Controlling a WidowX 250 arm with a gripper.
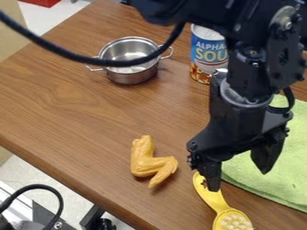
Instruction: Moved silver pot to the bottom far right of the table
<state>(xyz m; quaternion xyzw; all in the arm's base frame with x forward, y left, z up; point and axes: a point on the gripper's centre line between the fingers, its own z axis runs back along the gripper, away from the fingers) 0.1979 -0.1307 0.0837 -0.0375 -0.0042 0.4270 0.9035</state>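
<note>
A black cable [72, 55] crosses in front of the silver pot [129, 77], hiding a strip of its bowl; both of its 2 handles show. The arm covers the right side of the soup can [207, 51]. The yellow brush [210, 196] is partly behind 1 fingertip, and its bristled end is cut off by the bottom edge. The green cloth [291, 161] runs out of view at the right, partly behind the tool [238, 180].

The surface [72, 110] is brown wood grain, with pale floor [33, 168] past its left edge. At the lower left are dark and metallic parts, hard to make out. The pot sits upright toward the upper left, left of the can and well apart from the tool. An orange chicken wing [150, 162] lies left of the tool.

The arm enters from the top right, its tool pointing down above the brush and cloth, the 2 fingers spread apart.
</note>
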